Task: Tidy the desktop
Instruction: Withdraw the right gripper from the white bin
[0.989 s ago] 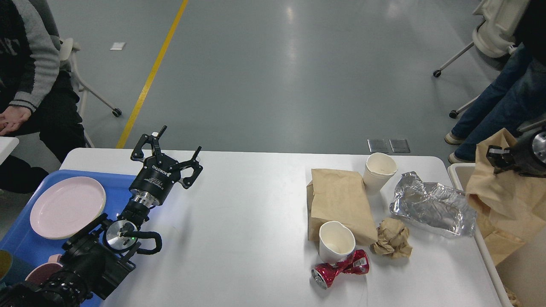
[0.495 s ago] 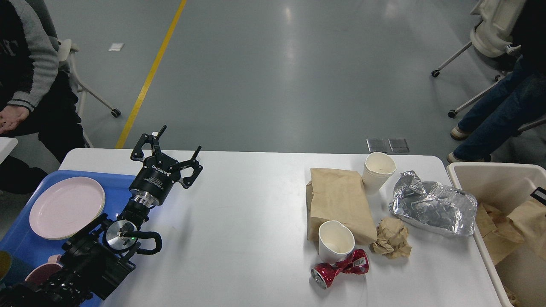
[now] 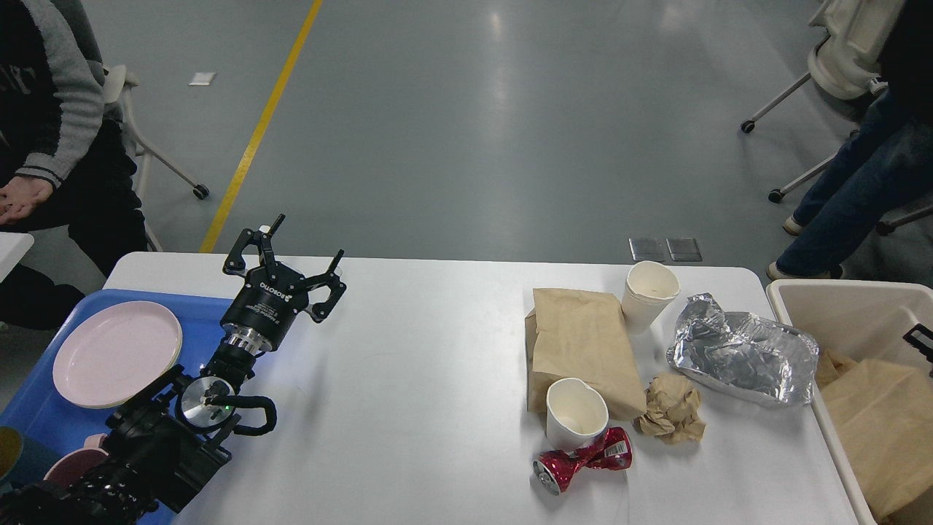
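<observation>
The white desktop (image 3: 408, 379) holds litter on its right half: a flat brown paper bag (image 3: 583, 346), a paper cup (image 3: 647, 292) behind it, another paper cup (image 3: 576, 412) in front, crumpled foil (image 3: 740, 357), a brown paper ball (image 3: 672, 408) and a crushed red can (image 3: 583, 459). My left gripper (image 3: 299, 248) stands open and empty above the desktop's far left, beside the tray. Only a small black tip of my right gripper (image 3: 920, 339) shows at the right edge, over the bin. Its fingers cannot be told apart.
A cream bin (image 3: 809, 295) stands off the desktop's right end with a brown paper bag (image 3: 878, 423) lying in it. At the left, a blue tray (image 3: 36, 408) carries a pink plate (image 3: 116, 354) and bowls (image 3: 69, 467). People sit at both far sides.
The brown paper bag held over the bin by my right gripper a second ago now lies in the bin. The right arm has pulled back to the view's edge. The left arm has not moved.
</observation>
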